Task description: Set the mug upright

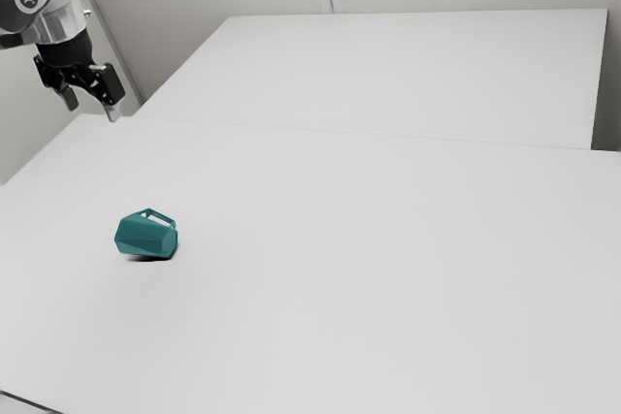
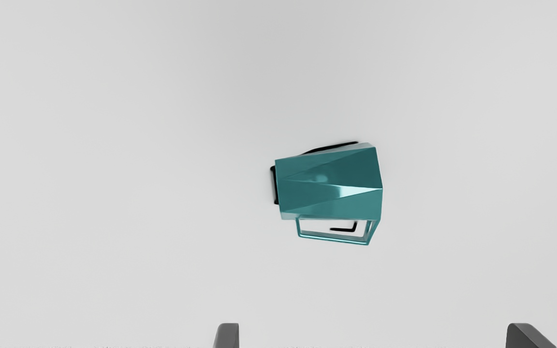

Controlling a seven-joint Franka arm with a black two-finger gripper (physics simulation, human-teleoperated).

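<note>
We hold our gripper [image 1: 91, 111] released, fingers apart, at the exterior view's upper left, above the white table [image 1: 369, 269], where the teal mug [image 1: 146, 238] lies tipped over, left and slightly below centre.

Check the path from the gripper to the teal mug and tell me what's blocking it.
Nothing visible stands in the way. The open gripper is raised above table height, and both views show no object between it and the teal mug, which lies on its side on the white table.
</note>
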